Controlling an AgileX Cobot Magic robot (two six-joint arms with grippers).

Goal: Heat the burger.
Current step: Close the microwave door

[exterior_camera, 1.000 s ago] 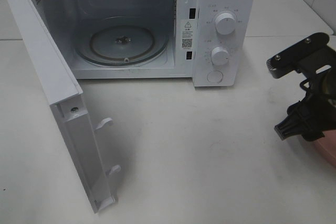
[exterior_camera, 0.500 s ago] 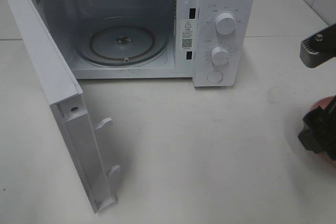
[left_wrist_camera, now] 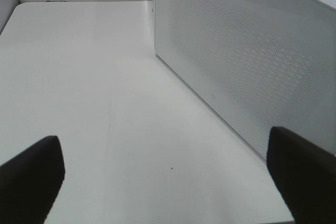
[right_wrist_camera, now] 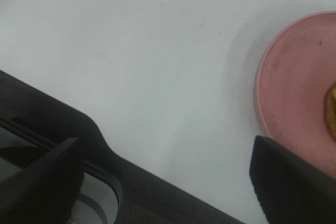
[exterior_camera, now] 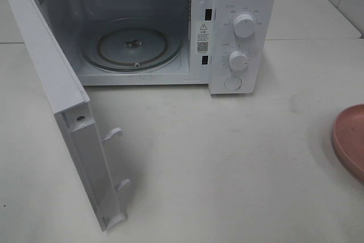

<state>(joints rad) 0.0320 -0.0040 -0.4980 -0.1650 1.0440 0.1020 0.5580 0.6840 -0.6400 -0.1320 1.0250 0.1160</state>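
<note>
On the white tabletop (exterior_camera: 227, 157), open microwave (exterior_camera: 170, 27), pink plate (exterior_camera: 350, 140); both end effectors' fingers apart, empty.

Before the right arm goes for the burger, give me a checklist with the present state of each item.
1. Microwave door swung fully open: ok.
2. Glass turntable bare, ready to take food: ok.
3. Right end effector open with nothing between its fingers: ok.
4. Left end effector open and beside the open door's outer face, away from the door opening: ok.
5. Burger position on the pink plate: cannot tell, only an orange-brown sliver shows at the right wrist view's edge.
6. Table between plate and microwave free of obstacles: ok.
</note>
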